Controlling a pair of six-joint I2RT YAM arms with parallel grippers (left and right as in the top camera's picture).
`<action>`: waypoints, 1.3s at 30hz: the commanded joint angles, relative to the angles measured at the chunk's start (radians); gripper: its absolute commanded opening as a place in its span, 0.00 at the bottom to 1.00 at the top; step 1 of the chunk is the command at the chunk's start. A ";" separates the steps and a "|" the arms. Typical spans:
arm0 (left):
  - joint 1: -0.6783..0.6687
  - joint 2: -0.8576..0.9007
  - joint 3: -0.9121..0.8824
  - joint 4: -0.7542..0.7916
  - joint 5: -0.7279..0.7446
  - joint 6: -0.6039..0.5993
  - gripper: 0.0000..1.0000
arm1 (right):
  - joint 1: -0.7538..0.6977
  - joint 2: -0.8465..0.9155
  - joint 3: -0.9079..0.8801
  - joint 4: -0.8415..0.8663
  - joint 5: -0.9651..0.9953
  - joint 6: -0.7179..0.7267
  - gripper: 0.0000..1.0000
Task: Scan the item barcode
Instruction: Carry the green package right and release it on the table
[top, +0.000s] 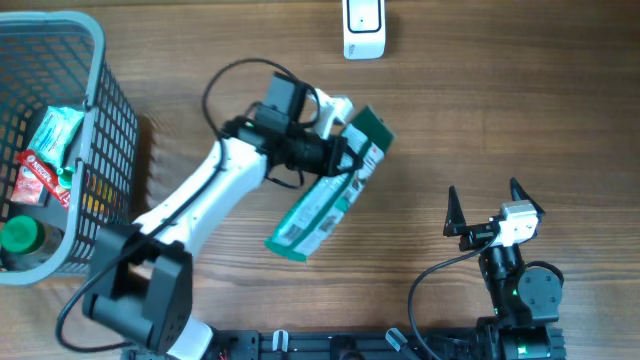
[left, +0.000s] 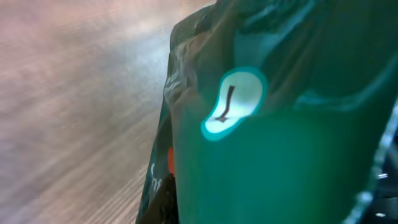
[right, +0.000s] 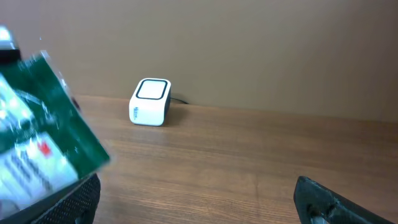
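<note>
The left pincer (top: 338, 152) is clamped on the upper end of the green packet (top: 322, 203), which hangs slantwise over the middle of the bench (top: 500, 90), its lower end towards the near edge. In the left wrist view the green packet (left: 280, 155) fills the right and middle of the frame (a pale, bean-shaped mark shows on it).

The white scanner (top: 363, 28) stands at the far edge, well apart from the packet. The right pincer (top: 483, 195) rests at the right with its fingers spread wide and nothing between them. A grey basket (top: 100, 60) at the left holds snack packs and a green-capped bottle (top: 20, 237).
</note>
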 joint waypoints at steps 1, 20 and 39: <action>-0.049 0.043 -0.027 0.053 0.004 -0.021 0.04 | 0.005 0.001 -0.001 0.002 0.014 -0.009 1.00; -0.124 0.174 -0.027 0.158 -0.286 -0.021 0.04 | 0.005 0.001 -0.001 0.002 0.014 -0.009 1.00; 0.149 -0.257 0.152 0.097 -0.422 -0.016 1.00 | 0.005 0.001 -0.001 0.002 0.014 -0.009 1.00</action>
